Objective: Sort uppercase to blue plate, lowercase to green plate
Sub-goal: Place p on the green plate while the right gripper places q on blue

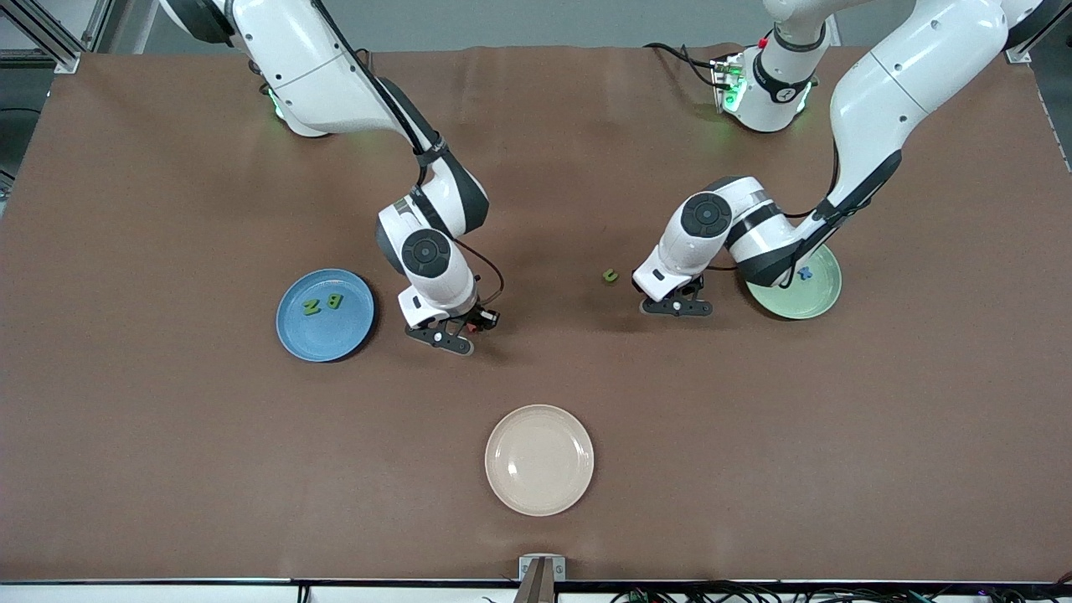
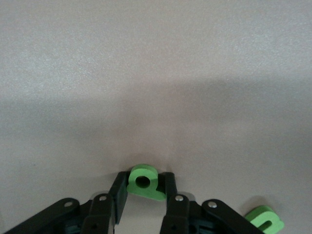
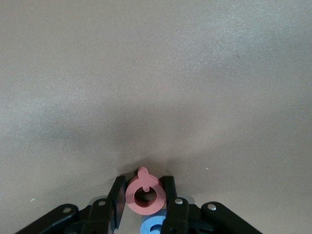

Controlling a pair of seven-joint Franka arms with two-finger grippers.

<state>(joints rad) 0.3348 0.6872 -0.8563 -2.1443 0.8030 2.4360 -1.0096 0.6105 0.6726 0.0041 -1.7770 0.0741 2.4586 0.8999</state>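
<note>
My left gripper [image 1: 675,305] is low over the bare table, next to the green plate [image 1: 816,306]. It is shut on the green p [image 2: 143,182], whose sides touch both fingers [image 2: 118,189]. The green u [image 1: 610,275] lies on the table beside it and also shows in the left wrist view [image 2: 264,222]. A blue x [image 1: 805,273] lies in the green plate; the m is hidden. My right gripper [image 1: 465,330] is low over the table beside the blue plate [image 1: 322,342], shut on the pink-red Q [image 3: 144,195]. The blue G [image 3: 153,227] lies just under it. Green N [image 1: 311,307] and B [image 1: 333,301] lie in the blue plate.
A cream plate [image 1: 539,460] sits nearer to the front camera, midway along the table, with nothing in it. The left arm's forearm hangs over part of the green plate. Brown cloth covers the whole table.
</note>
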